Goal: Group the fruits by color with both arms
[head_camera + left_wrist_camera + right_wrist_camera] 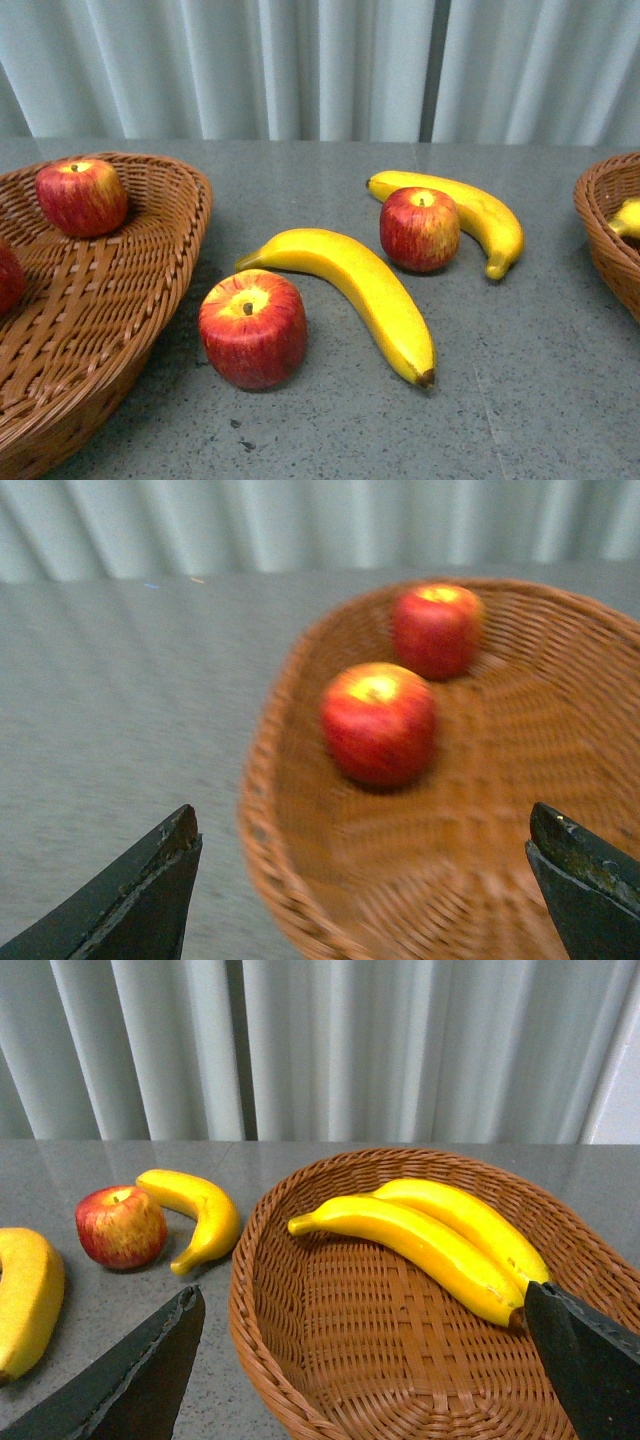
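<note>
Apples (81,196): two in left basket (100,320).
Bananas (420,1245): two in right basket (330,1350).
Left gripper (362,815): spread wide, empty.
Right gripper (362,1295): spread wide, empty.

Left basket (195,215), right basket (243,1290): brown woven wicker, ribbed, rough. Apples (252,328): glossy, smooth. Bananas (360,285): smooth, slight sheen. Tabletop (540,380): grey, speckled, matt. Curtain (300,60): pale pleated cloth.

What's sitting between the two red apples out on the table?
A banana. In the front view it lies slantwise across the gap between the near apple and the far apple.
</note>
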